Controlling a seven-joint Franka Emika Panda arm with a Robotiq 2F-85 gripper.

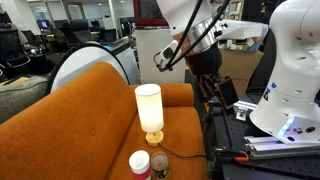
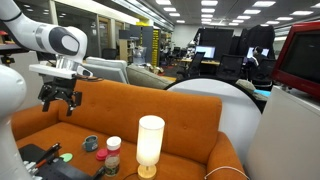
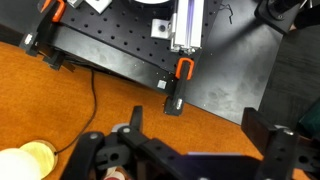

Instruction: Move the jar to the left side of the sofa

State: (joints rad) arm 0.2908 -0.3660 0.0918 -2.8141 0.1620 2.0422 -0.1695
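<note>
The jar (image 1: 140, 163), short and made of clear glass, stands on the seat of the burnt-orange sofa (image 1: 70, 105), next to the tall glowing lamp (image 1: 149, 110). It also shows in an exterior view (image 2: 113, 155), in front of the sofa's curved backrest (image 2: 190, 115). My gripper (image 2: 60, 102) hangs open and empty in the air above the seat, well away from the jar. In the wrist view the open fingers (image 3: 197, 125) frame bare orange fabric (image 3: 60, 100).
A small pinkish-red round object (image 2: 91, 143) lies on the seat near the jar. A black perforated board with orange clamps (image 3: 210, 60) borders the sofa. A white round object (image 2: 215, 100) stands behind the backrest. The lamp's top shows in the wrist view (image 3: 28, 160).
</note>
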